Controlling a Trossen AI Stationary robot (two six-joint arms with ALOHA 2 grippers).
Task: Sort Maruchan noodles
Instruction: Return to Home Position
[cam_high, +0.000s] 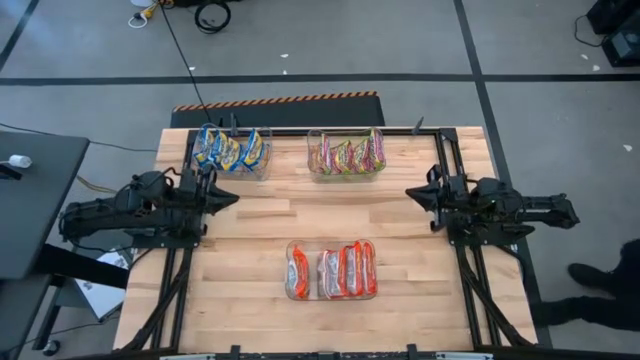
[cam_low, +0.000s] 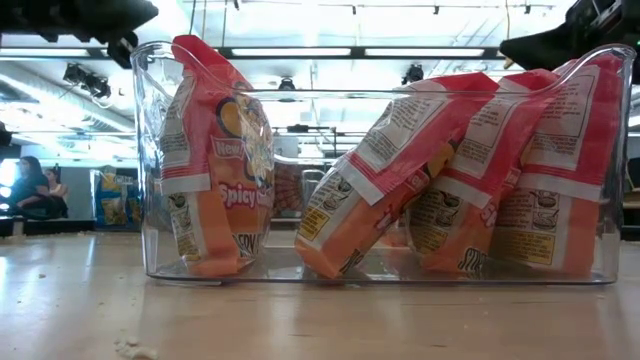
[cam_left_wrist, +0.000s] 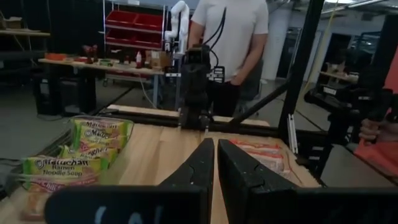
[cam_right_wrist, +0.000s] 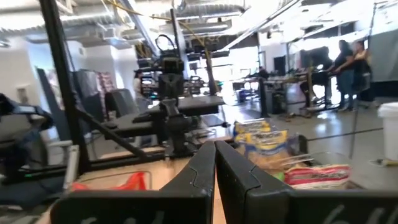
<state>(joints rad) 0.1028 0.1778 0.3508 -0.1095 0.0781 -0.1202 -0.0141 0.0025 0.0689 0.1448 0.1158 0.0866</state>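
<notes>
The Maruchan noodles sit sorted in three clear bins. Blue-yellow packets (cam_high: 230, 150) fill a bin at the far left, green/pink-yellow packets (cam_high: 347, 155) one at the far middle, and red/orange-silver packets (cam_high: 333, 271) stand on edge, leaning, in a near-middle bin (cam_low: 380, 270). My left gripper (cam_high: 232, 197) hovers at the table's left side, shut and empty, pointing toward the right. My right gripper (cam_high: 412, 193) hovers at the right side, shut and empty, pointing left. In the left wrist view the green packets (cam_left_wrist: 93, 152) and red packets (cam_left_wrist: 264, 155) lie ahead of the shut fingers (cam_left_wrist: 216, 171).
The wooden table (cam_high: 260, 250) has bare room between the bins and the arms. Dark arm frames run along both sides (cam_high: 470, 290). A person (cam_left_wrist: 230, 37) stands beyond the table's right side. More people stand far off in the room (cam_right_wrist: 348, 62).
</notes>
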